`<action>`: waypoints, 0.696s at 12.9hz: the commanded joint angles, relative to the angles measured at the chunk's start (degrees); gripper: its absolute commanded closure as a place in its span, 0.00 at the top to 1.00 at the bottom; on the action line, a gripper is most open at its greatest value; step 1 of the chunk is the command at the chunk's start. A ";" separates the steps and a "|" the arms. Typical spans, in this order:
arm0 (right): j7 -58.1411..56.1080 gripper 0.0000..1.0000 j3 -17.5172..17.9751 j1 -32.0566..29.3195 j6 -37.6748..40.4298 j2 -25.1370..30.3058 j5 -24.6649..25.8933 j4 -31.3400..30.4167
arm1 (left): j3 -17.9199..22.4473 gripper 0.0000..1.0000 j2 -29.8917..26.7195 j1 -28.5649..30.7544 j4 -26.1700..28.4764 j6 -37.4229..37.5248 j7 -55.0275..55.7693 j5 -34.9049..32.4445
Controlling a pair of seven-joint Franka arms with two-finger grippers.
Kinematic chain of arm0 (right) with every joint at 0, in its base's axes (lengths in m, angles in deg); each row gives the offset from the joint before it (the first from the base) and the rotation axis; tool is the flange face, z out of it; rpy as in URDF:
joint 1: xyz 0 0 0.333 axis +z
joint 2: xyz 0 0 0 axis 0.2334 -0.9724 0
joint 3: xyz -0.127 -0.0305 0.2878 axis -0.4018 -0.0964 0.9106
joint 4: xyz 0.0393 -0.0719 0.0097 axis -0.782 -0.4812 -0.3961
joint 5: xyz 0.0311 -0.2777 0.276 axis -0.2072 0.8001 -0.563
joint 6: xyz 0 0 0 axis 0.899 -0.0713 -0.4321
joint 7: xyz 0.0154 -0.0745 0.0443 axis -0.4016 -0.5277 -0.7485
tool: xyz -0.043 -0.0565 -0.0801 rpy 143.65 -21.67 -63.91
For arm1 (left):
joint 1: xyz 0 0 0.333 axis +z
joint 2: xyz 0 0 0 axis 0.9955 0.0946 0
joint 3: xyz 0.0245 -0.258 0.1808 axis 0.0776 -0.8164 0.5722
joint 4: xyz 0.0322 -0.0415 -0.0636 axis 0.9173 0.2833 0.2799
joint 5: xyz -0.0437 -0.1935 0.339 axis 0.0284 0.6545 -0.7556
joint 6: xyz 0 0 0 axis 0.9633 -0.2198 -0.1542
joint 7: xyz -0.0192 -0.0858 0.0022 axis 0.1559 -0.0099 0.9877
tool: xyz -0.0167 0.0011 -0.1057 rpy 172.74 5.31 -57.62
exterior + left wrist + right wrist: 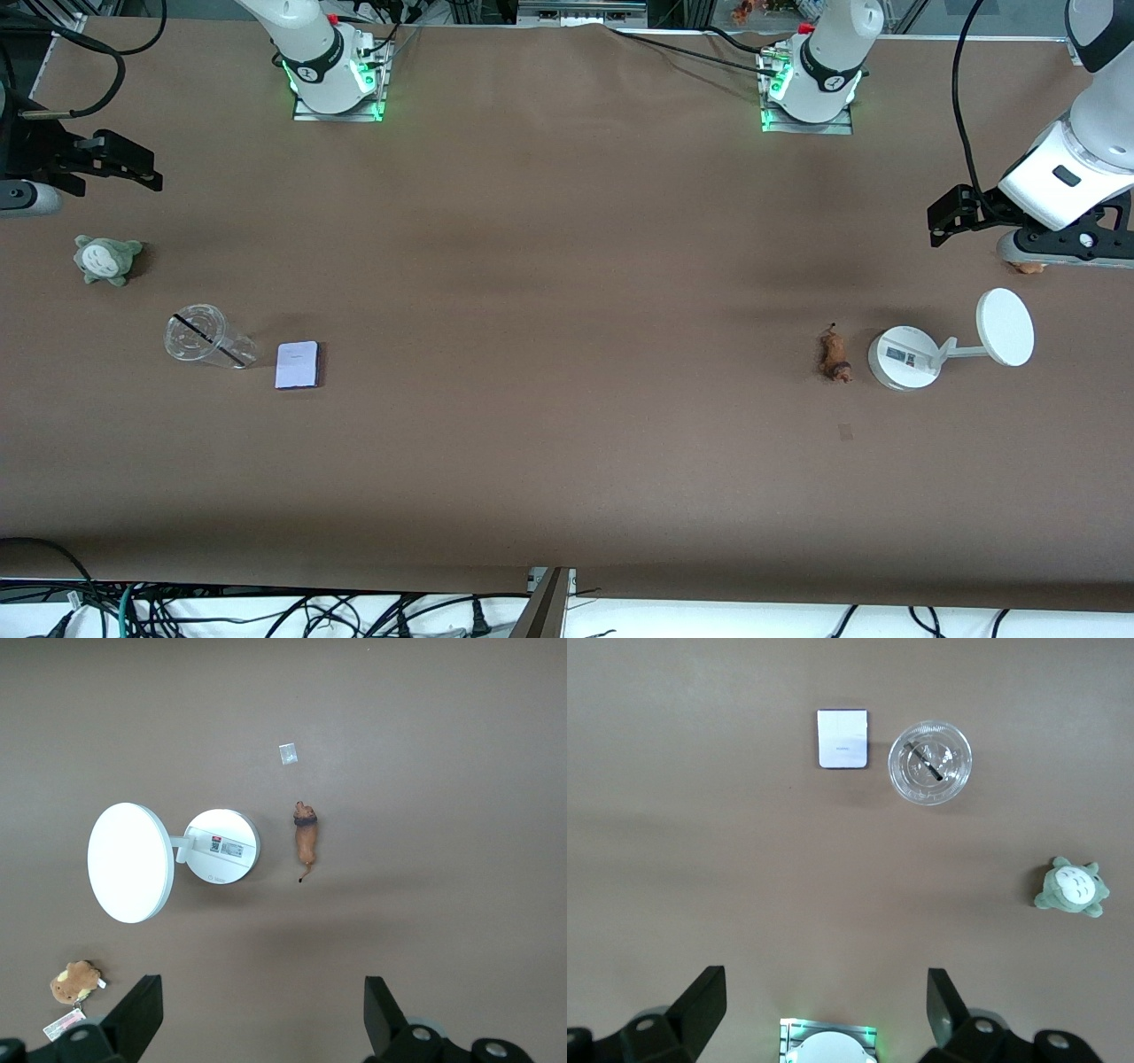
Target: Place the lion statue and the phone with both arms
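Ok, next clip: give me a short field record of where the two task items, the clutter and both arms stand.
lion statue: on the table, toward the left arm's end, beside the white round-based stand
phone: flat on the table, toward the right arm's end, beside the clear plastic cup
grey-green plush: farther from the front camera than the cup
tan plush toy: under the left arm's wrist
left gripper: jaws open, empty
right gripper: jaws open, empty
progress: neither item grasped
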 commanded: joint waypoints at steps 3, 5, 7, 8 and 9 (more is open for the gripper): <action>-0.14 1.00 1.43 -0.38 -0.07 -1.30 0.91 0.79 | 0.06 1.00 -0.54 -0.09 -0.51 0.87 -0.65 1.00; -0.14 1.00 1.52 0.06 -0.07 -1.30 0.91 0.97 | 0.06 1.00 -0.54 -0.09 -0.51 0.87 -0.65 0.91; -0.22 1.00 1.43 0.06 0.02 -1.91 0.91 1.40 | -0.02 1.00 -0.54 -0.09 -0.51 0.87 -0.65 0.91; -0.22 1.00 1.43 0.06 0.02 -2.00 0.91 1.93 | 0.06 1.00 -0.54 -0.09 -0.51 0.87 -0.65 1.00; -0.22 1.00 1.43 -0.03 0.02 -2.18 0.82 2.11 | 0.06 1.00 -0.54 -0.09 -0.51 0.87 -0.65 1.08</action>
